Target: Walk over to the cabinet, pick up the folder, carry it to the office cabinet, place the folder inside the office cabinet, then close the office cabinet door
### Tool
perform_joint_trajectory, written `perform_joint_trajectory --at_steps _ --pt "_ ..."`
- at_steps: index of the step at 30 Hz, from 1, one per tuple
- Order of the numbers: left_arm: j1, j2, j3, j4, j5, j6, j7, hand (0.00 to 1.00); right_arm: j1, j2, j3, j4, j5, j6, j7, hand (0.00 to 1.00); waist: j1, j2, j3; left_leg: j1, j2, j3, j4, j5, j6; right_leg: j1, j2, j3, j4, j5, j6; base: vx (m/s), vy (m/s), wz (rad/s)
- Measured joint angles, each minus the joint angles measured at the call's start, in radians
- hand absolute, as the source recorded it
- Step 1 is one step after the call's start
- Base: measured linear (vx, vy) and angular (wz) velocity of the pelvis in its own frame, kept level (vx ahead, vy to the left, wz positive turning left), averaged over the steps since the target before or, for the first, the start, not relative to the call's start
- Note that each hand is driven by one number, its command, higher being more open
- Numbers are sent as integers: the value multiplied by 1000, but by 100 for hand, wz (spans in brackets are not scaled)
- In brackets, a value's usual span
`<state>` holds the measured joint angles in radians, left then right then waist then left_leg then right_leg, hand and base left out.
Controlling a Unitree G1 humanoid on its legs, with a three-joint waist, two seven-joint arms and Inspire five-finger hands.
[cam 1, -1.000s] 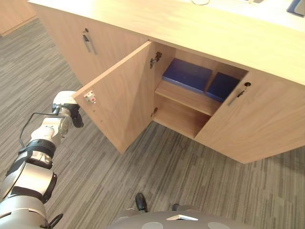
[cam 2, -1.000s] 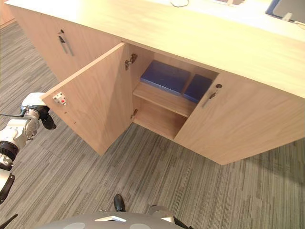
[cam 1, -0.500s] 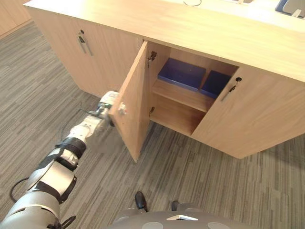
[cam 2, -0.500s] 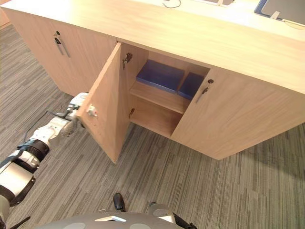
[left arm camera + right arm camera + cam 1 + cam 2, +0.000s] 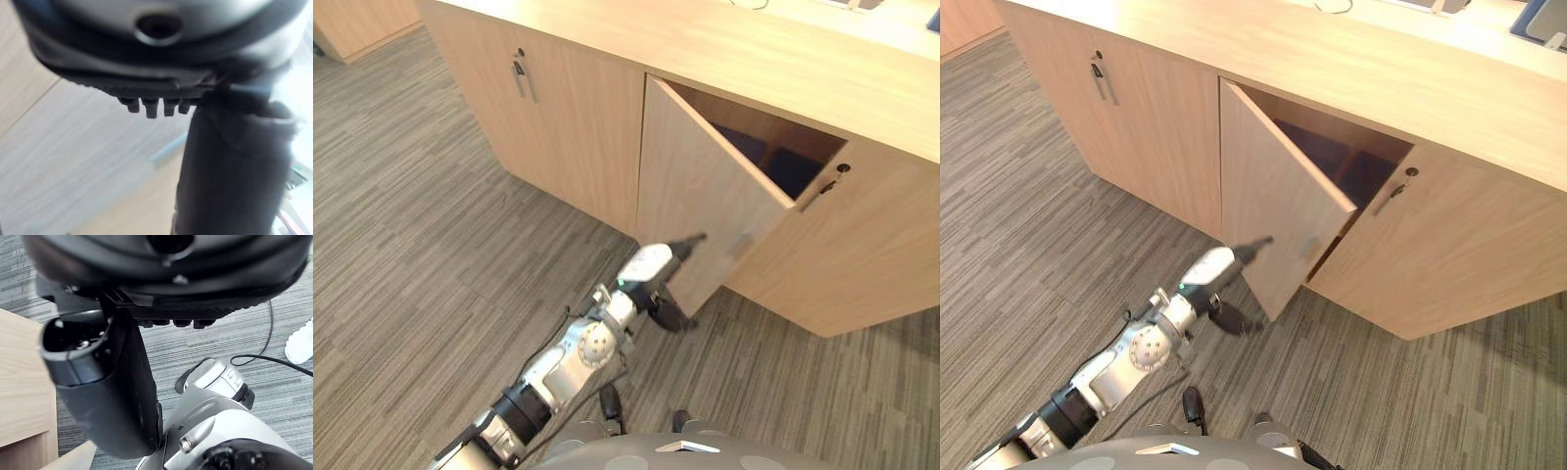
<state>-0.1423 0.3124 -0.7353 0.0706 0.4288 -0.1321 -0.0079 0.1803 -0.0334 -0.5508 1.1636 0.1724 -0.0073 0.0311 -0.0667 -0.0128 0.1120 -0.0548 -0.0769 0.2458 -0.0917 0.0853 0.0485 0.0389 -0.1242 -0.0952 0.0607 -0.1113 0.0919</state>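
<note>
The closing step is judged to be in hand: the door of the office cabinet, half shut, is touched by the straight, spread fingers of the left hand. The folder is seen inside, on the shelf. A firm push toward the frame is needed next.
</note>
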Motion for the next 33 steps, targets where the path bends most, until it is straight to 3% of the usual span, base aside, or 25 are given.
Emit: perform_joint_trajectory --at_steps 7,12,16,21,23,24,26,30,33 --pt "19 4 -168 2 -125 -50 -154 100 -4 -12 -27 2 -5 1 4 100 3 10 -12 13 -3 -19 0 0 2 25 0 -14 -10 -2 2 15 -14 8" --pt "81 -3 -157 41 -247 -58 -206 100 -13 -14 -22 3 -5 1 -2 100 -22 11 -19 30 0 -6 0 -1 3 33 0 -7 -12 -3 4 -10 -8 -7" --pt "199 -2 -32 77 -306 -46 -218 100 -10 -20 -11 4 -8 1 -2 100 -20 14 -21 30 0 -4 0 -9 -2 32 -1 -7 -13 -7 10 -5 -1 -1" --pt "296 -11 160 268 -296 -37 -197 100 -36 -32 16 4 -49 4 1 100 -15 7 -22 29 8 41 0 -15 2 13 -1 26 -14 0 16 3 3 -25" --pt "321 -40 266 372 -300 -25 -190 100 -50 -33 40 -2 -48 4 1 100 6 9 -24 31 24 92 0 -22 7 1 -41 -112 -14 -5 12 5 27 -84" --pt "327 -69 378 481 -309 14 -166 100 -61 -27 68 -1 -48 6 5 100 26 -9 -29 30 37 134 1 -31 -7 2 -82 -284 -19 19 13 21 35 -82" --pt "312 -71 439 584 -310 36 -146 100 -60 -21 87 -1 -48 10 6 100 26 -28 -31 39 37 149 0 -34 -11 11 -88 -291 -28 77 30 36 7 -45" --pt "287 -104 579 802 -295 66 -112 100 -55 -24 88 -1 -49 17 5 100 10 -15 -35 98 50 174 0 -46 -29 59 -75 -275 -35 68 17 49 -39 -21" --pt "249 -154 748 957 -299 73 -52 100 -49 -24 87 1 -48 17 5 100 9 -12 -37 114 63 181 4 -57 -46 80 -61 -271 -48 60 6 54 -44 -7"
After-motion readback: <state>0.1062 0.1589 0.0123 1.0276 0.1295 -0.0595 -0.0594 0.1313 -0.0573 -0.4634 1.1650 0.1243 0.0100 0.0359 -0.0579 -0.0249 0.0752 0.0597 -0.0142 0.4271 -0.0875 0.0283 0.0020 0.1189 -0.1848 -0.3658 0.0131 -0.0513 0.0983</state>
